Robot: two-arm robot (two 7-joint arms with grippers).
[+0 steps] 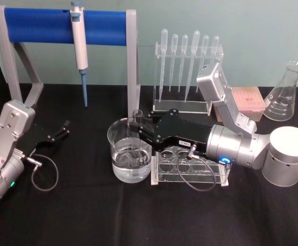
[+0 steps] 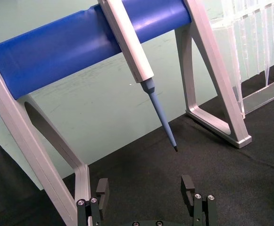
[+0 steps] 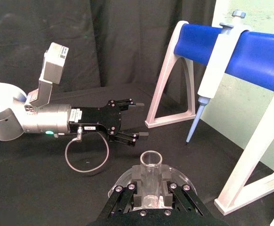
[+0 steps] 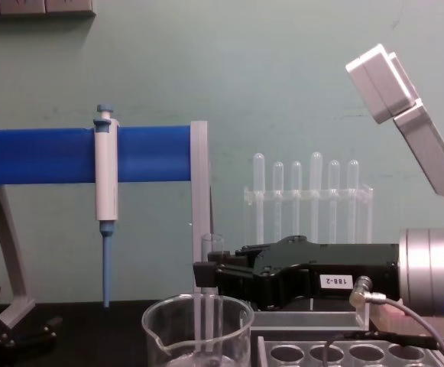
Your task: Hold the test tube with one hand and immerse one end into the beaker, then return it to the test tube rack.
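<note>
Two right gripper (image 1: 137, 127) fingers (image 4: 204, 273) clamp the test tube (image 4: 214, 248) in the beaker (image 1: 113, 139), tip indistinct; left gripper (image 1: 62, 129) fingers apart.

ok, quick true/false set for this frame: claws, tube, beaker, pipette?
1. The right claw grips the test tube upright, with its lower end inside the beaker. True.
2. The left claw is shut on a pipette. False: it is open, holds nothing and sits low at the left of the table.
3. The beaker is dry. False: it holds clear liquid.
4. The white-and-blue pipette hangs from the blue bar. True.
</note>
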